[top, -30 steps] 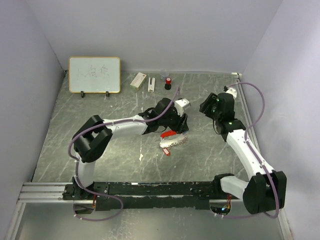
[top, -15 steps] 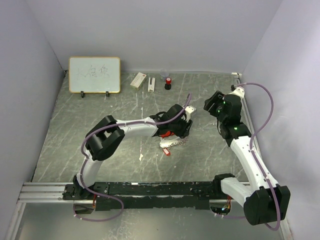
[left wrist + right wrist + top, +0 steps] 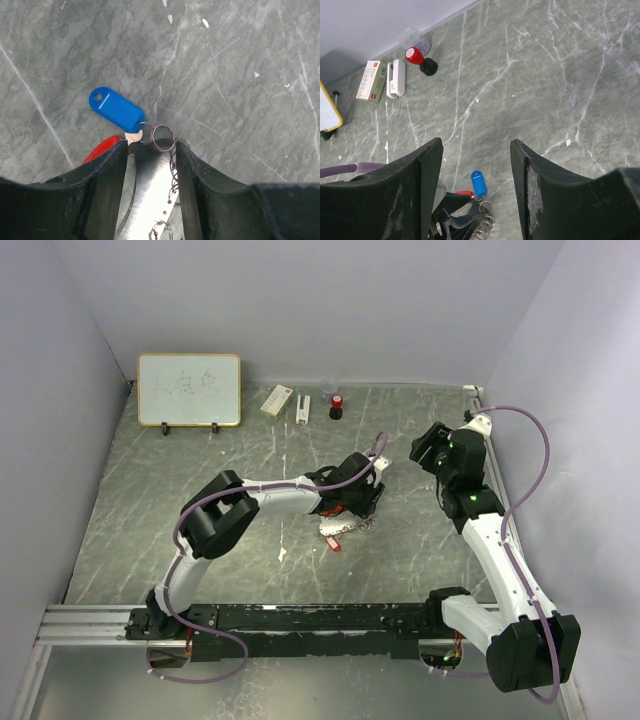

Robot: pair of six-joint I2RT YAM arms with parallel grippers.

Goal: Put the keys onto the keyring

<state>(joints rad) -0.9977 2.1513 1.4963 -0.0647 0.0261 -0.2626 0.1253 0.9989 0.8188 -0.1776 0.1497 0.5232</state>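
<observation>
The blue key (image 3: 116, 109) lies on the table (image 3: 240, 75), touching the keyring (image 3: 162, 137) at its ring; whether they are linked is unclear. The left gripper (image 3: 151, 145) has dropped over the keyring's strip (image 3: 150, 185) and straddles it, probably to pin it for threading, though a firm pinch can't be confirmed. The right gripper (image 3: 476, 142), apart and empty, has backed away. A red piece (image 3: 102, 149) is mostly hidden, and it could be key or strap.

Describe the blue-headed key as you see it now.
The blue-headed key lies flat on the grey marbled table, just beyond the fingers of the left gripper, untouched by them. Its oblong, glossy plastic head has a small hole and a pale stripe. The near end meets a short silvery piece beside wire rings.
</observation>
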